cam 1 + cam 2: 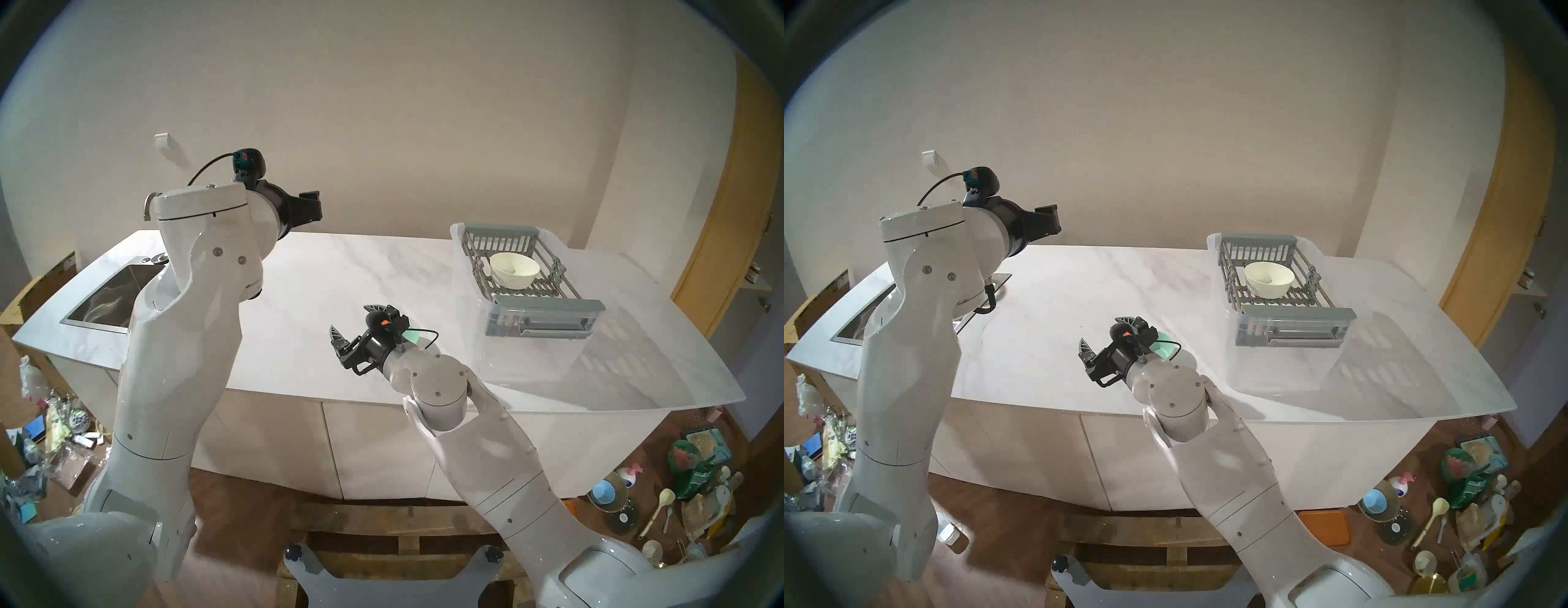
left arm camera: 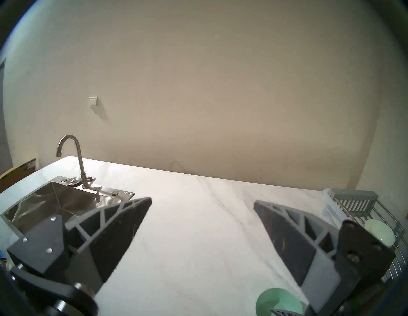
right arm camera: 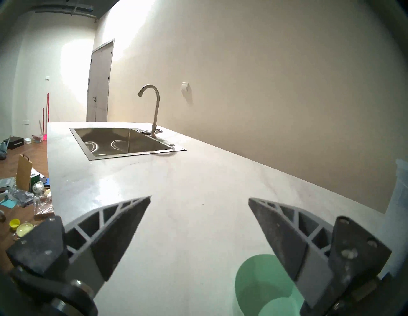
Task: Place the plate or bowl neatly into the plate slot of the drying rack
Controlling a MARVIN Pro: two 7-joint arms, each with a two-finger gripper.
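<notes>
A small light-green bowl (image 1: 413, 338) sits on the white counter, mostly hidden under my right wrist; it also shows in the right wrist view (image 3: 260, 284) by the right finger. My right gripper (image 1: 354, 320) is open and empty, low over the counter, just left of that bowl. The grey drying rack (image 1: 547, 306) stands at the far right and holds a cream bowl (image 1: 514, 269) on the toothed plate slot (image 1: 547, 290). My left gripper (image 2: 202, 200) is open and empty, raised high over the counter's back left (image 1: 312, 206).
The rack sits inside a clear plastic tub (image 1: 530, 356). A steel sink (image 1: 106, 293) with a curved tap (image 2: 77, 158) is set in the counter's left end. Clutter lies on the floor at both sides (image 1: 679, 488).
</notes>
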